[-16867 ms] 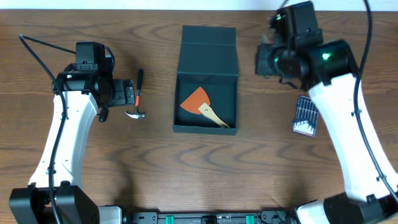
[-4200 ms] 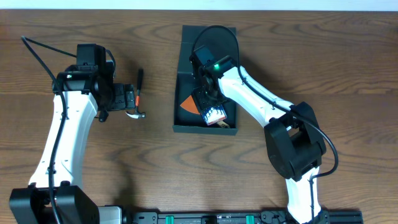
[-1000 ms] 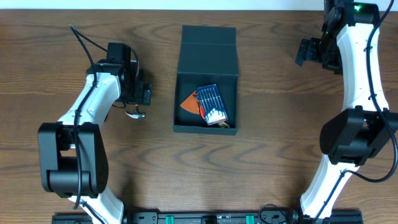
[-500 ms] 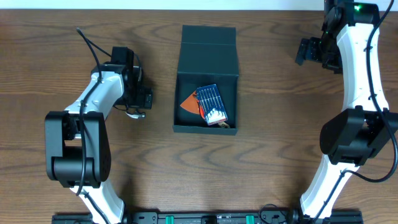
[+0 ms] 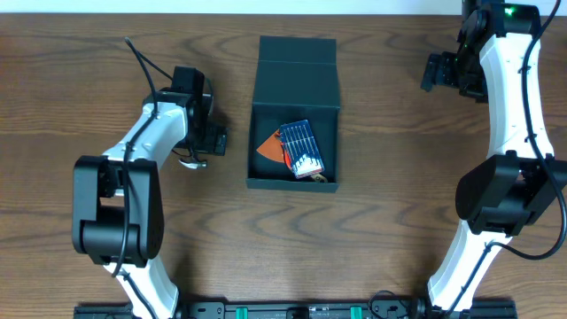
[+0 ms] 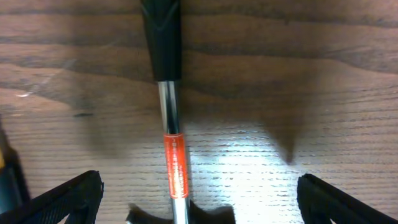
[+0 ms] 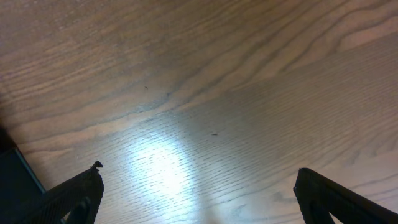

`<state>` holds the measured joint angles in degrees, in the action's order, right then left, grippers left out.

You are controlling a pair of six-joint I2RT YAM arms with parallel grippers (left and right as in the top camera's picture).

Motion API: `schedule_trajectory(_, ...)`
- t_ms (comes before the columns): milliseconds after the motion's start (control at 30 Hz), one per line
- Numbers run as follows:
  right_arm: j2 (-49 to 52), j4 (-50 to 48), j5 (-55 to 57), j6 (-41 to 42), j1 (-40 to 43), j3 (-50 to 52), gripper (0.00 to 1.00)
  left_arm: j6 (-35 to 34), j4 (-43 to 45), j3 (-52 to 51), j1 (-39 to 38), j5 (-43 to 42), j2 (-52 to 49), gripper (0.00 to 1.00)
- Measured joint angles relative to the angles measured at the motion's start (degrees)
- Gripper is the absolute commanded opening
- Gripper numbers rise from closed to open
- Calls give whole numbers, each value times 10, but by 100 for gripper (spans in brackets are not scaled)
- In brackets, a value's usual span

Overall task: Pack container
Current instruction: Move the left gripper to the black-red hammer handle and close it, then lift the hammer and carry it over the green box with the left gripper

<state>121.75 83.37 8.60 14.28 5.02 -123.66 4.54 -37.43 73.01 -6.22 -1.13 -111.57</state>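
Note:
The container, a dark teal-black box, lies in the middle of the table with its flap lid folded back. Inside are an orange scraper and a blue case of drill bits. My left gripper hovers open over a small hammer left of the box. In the left wrist view the hammer's chrome shaft with an orange label runs between the open left gripper, nearer the left finger and touching neither. My right gripper is open at the far right over bare wood.
The hammer's black grip points away from the left wrist camera. A dark edge shows at the left border of the right wrist view. Brown wooden table surrounds the box.
My left arm has swung right, toward the box, staying over the hammer with its jaws open. The right arm has moved and opened its jaws, and the case of drill bits is now in the box.

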Motion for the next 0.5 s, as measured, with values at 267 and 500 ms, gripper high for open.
schedule_trajectory(267,0,-1,0,-13,0,0,99,-1,0,2,0,-2,-20,93)
schedule_trajectory(500,0,-2,0,-17,0,0,99,-4,0,4,0,-5,-22,62)
